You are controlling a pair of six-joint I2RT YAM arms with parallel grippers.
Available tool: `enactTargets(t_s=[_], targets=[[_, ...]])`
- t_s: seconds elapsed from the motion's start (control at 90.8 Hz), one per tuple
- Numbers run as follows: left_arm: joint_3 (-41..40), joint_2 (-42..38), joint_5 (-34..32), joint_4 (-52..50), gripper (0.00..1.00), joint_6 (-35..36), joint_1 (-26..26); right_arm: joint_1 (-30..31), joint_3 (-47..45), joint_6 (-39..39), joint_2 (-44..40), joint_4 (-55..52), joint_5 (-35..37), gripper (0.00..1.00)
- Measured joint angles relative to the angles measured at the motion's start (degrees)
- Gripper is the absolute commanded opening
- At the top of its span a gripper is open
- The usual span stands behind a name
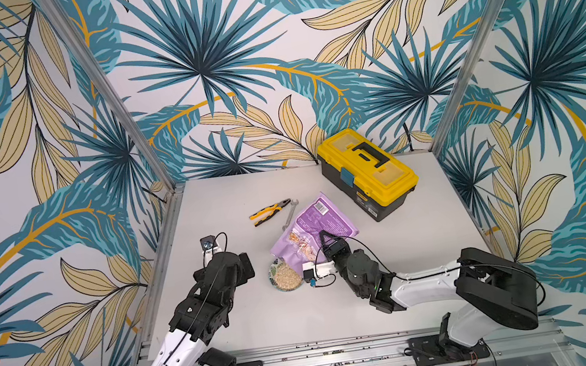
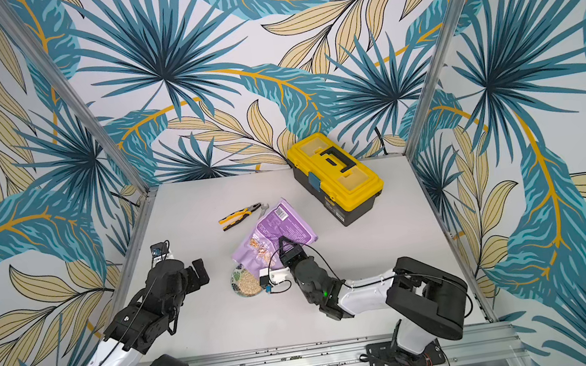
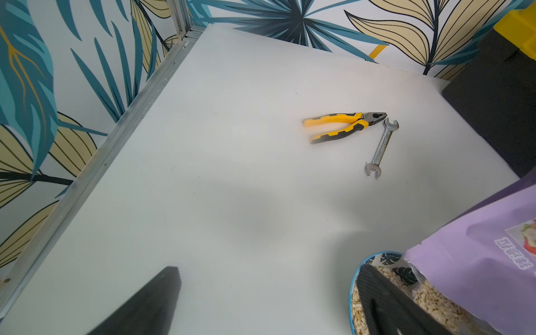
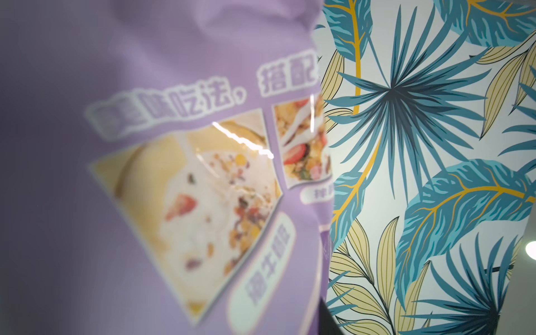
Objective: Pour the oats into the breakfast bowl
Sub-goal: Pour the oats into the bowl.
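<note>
Nearest us, the left fingers gape wide and empty above the desk, near the breakfast bowl. We see oats heaped inside! The right fingers pinch the tipped purple pouch, its mouth over the bowl.

bowl mid-bench, oats in it. pouch tilted, mouth over the bowl's far rim, body running back-right of the bowl. right gripper on the pouch, just behind-right of the bowl. left gripper left of the bowl, apart. pliers and wrench behind the bowl, heads just beside each other. toolbox far back-right of the bowl.
</note>
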Motion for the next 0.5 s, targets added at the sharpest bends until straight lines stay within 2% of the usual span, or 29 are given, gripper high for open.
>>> enactTargets(t_s=[0.496], targets=[[1.79,-0.02,1.22,-0.15,1.0,0.0,0.0,-1.4,3.23,29.62,-6.4,-24.59,-1.99,0.0]])
